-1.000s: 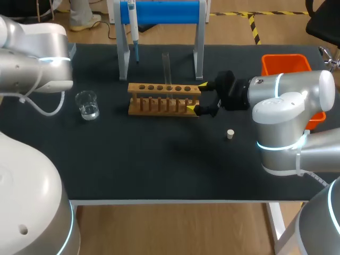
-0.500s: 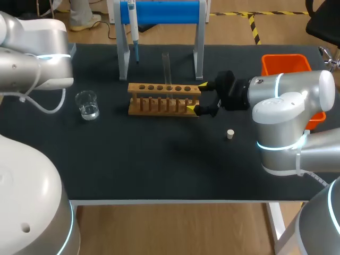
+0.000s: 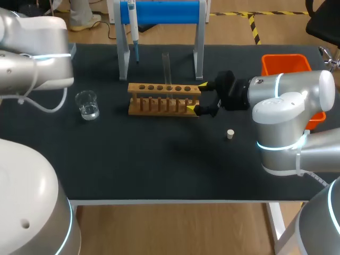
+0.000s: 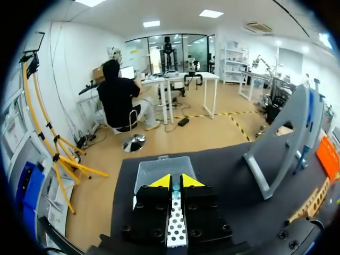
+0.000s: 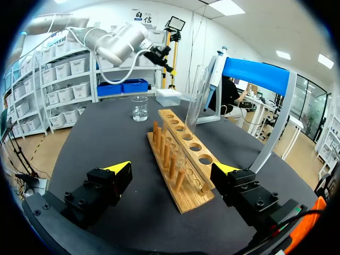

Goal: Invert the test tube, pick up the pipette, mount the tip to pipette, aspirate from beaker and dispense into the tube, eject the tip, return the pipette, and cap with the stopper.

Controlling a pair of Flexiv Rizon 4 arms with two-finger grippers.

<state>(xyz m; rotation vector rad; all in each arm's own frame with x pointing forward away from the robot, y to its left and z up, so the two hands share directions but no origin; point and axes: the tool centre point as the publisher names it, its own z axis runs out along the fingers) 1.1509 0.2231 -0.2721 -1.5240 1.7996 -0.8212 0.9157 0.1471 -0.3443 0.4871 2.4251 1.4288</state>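
One test tube [image 3: 166, 66] stands upright in the wooden rack [image 3: 154, 87], long axis vertical, rim at the top. One pipette [image 3: 133, 29] hangs nose down from the blue-barred stand [image 3: 164, 10] behind the rack. One beaker [image 3: 87, 104] with clear liquid sits well apart on the left side of the table. One stopper [image 3: 230, 134] lies near the right arm. The right gripper [image 3: 196, 96] is spread wide, one finger on each side of the rack's end, gripping nothing. The left gripper [image 4: 171, 181] hangs with its tips together, a clear box [image 4: 154, 169] ahead of it.
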